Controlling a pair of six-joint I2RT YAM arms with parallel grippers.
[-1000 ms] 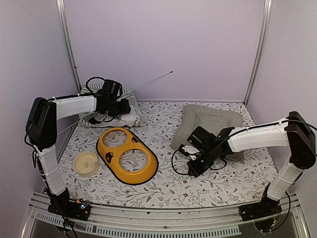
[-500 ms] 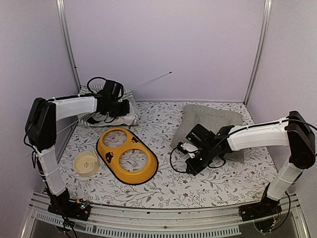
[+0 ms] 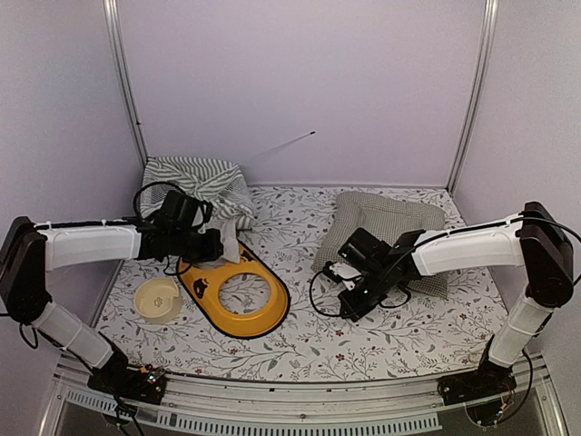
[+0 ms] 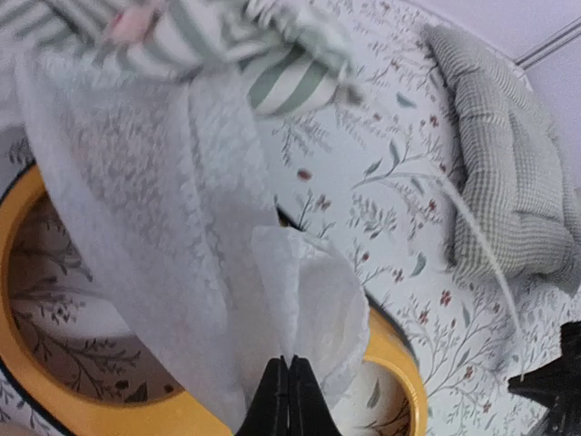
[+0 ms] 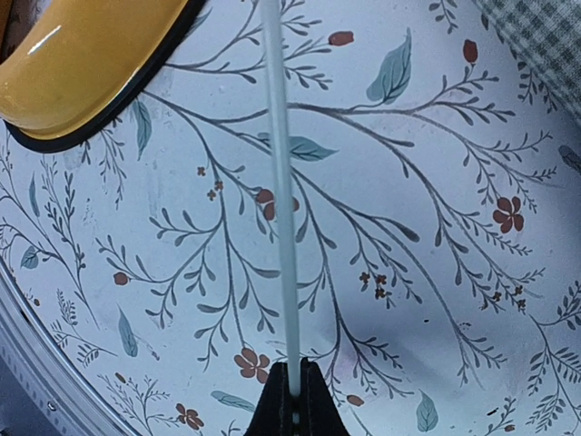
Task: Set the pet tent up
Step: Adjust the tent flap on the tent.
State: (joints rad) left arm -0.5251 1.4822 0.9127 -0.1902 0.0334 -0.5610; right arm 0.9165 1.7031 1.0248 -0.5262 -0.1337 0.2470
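Note:
The pet tent (image 3: 198,180) lies collapsed at the back left, a heap of green-and-white striped fabric (image 4: 272,77). Its white mesh door flap (image 4: 172,254) is pulled out over the yellow feeder, and my left gripper (image 4: 288,365) is shut on the flap's folded edge. In the top view the left gripper (image 3: 223,246) hovers above the feeder's far ring. My right gripper (image 5: 295,380) is shut on a thin white pole (image 5: 282,182) low over the floral mat, and in the top view the right gripper (image 3: 339,275) sits in front of the cushion. Another pole (image 3: 283,145) sticks up from the tent towards the back wall.
A yellow two-ring feeder (image 3: 238,309) lies left of centre with a cream bowl (image 3: 156,300) beside it. The green-checked cushion (image 3: 390,222) lies at the back right, behind the right arm. Purple walls close the back and sides.
My left gripper closed on the mesh flap and drew back from the tent towards the feeder, pulling the flap out. The right gripper barely shifted, still holding the pole.

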